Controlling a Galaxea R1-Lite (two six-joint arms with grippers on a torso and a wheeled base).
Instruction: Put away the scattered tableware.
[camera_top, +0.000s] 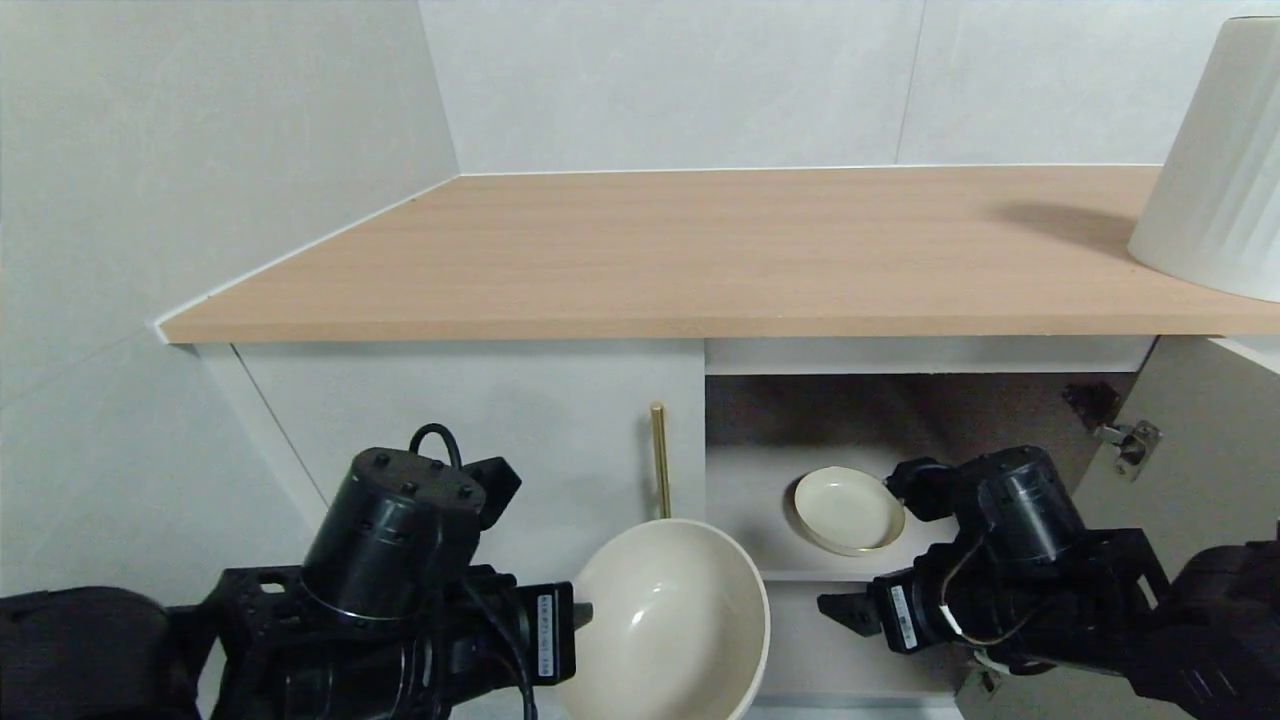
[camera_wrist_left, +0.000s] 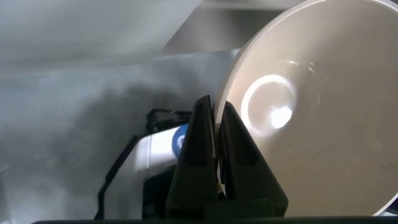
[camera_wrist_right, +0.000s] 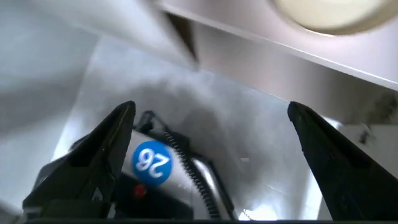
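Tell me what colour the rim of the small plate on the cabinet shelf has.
Gold; the small plate itself is cream. The head view shows it best.

The cream bowl (camera_top: 670, 620) looks like glazed ceramic, smooth and glossy, with a bright highlight inside. The small plate (camera_top: 848, 510) has the same sheen and a gold-toned rim. The bench (camera_top: 700, 250) top is matt wood grain. The cabinet door (camera_top: 470, 400) is matt and pale, and its handle (camera_top: 659, 460) is brass-coloured metal. The lampshade (camera_top: 1215, 170) at far right is ribbed, matt white.
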